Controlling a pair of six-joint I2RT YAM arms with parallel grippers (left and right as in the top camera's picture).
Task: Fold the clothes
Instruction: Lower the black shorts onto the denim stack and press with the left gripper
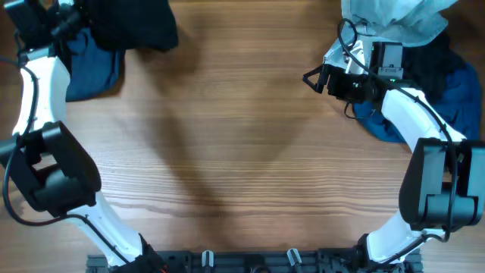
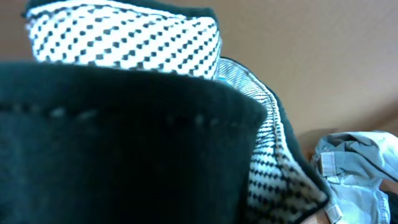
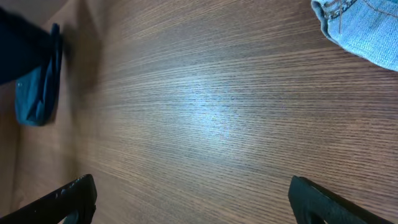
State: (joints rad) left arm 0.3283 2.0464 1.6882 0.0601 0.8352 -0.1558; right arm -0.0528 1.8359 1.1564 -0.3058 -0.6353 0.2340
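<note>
At the far left corner of the table [image 1: 227,136], the left end effector [image 1: 67,21] is closed. Its fingers are hidden in every view, but black cloth with a dotted mesh lining fills the left wrist view, so it is judged to be clamped on the black shorts [image 2: 124,143]. The right end effector [image 3: 193,202] has its jaws spread wide and empty, poised over bare wood near the far right.

A dark blue piece [image 1: 95,68] lies beside the shorts. Across the table, a pale-blue denim piece [image 1: 394,19] is heaped at the far edge. A royal-blue piece [image 1: 458,98] lies next to it, partly under the right arm. The table's centre carries no garment.

Step in hand, as judged: drawing the shorts out of the left heap, with no fold made yet. The next move calls for bringing the shorts to the centre and spreading them flat, with the free right end effector taking an opposite edge.
</note>
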